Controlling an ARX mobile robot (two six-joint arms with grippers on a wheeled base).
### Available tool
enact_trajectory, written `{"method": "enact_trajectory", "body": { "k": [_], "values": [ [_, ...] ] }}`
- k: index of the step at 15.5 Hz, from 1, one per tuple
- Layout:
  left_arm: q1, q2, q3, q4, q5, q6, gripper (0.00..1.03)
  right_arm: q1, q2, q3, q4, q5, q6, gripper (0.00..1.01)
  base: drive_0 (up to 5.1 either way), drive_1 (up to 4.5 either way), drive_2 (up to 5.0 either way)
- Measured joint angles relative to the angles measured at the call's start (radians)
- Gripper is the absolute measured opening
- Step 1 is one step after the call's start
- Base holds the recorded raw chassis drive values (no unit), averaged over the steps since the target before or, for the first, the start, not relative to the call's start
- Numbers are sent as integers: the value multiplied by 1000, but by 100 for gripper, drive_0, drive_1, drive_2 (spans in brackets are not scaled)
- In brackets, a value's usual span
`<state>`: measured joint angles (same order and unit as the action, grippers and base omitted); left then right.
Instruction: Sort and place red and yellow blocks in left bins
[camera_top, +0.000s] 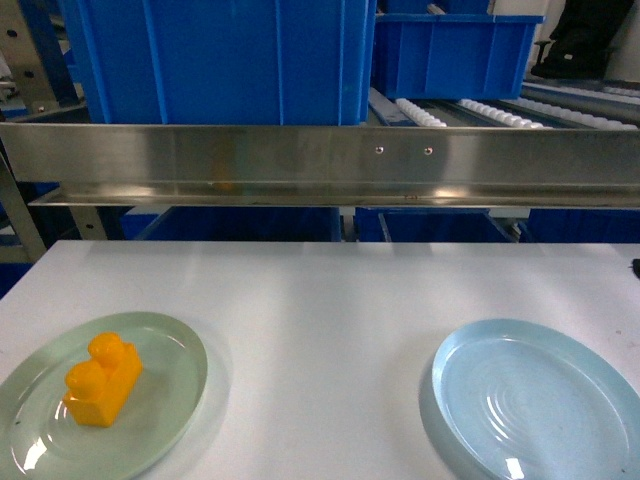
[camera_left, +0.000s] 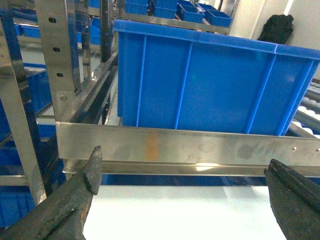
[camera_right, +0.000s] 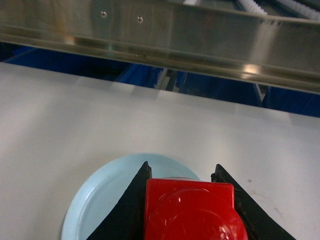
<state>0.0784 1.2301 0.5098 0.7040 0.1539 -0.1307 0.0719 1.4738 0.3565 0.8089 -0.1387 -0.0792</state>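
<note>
A yellow block (camera_top: 103, 380) lies on a pale green plate (camera_top: 170, 400) at the table's front left. A red block (camera_right: 192, 210) is clamped between the black fingers of my right gripper (camera_right: 182, 167), above a light blue plate (camera_right: 100, 200). In the head view that blue plate (camera_top: 450, 400) is bare, and only a black bit of my right gripper shows at the right edge, not the red block. My left gripper (camera_left: 184, 165) is open with nothing between its fingers. It faces a large blue bin (camera_left: 210, 90) on the rack behind a steel rail.
A steel rail (camera_top: 320, 165) runs across the back of the white table (camera_top: 320, 290). Behind it stand a large blue bin (camera_top: 220, 60) on the left and a smaller blue bin (camera_top: 455, 55) on rollers to the right. More blue bins sit under the rail.
</note>
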Motion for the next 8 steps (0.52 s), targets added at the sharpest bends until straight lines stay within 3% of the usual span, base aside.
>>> {"method": "enact_trajectory", "body": {
  "k": [3, 4, 8],
  "values": [
    [0, 0, 0, 0, 0, 0, 98, 2, -405, -97, -175, -5, -3, 28, 0, 0, 0],
    [0, 0, 0, -1, 0, 0, 98, 14, -509, -125, -213, 36, -20, 28, 0, 0, 0],
    [-26, 5, 3, -29, -47, 0, 98, 12, -573, -139, -241, 39, -19, 28, 0, 0, 0]
  ]
}}
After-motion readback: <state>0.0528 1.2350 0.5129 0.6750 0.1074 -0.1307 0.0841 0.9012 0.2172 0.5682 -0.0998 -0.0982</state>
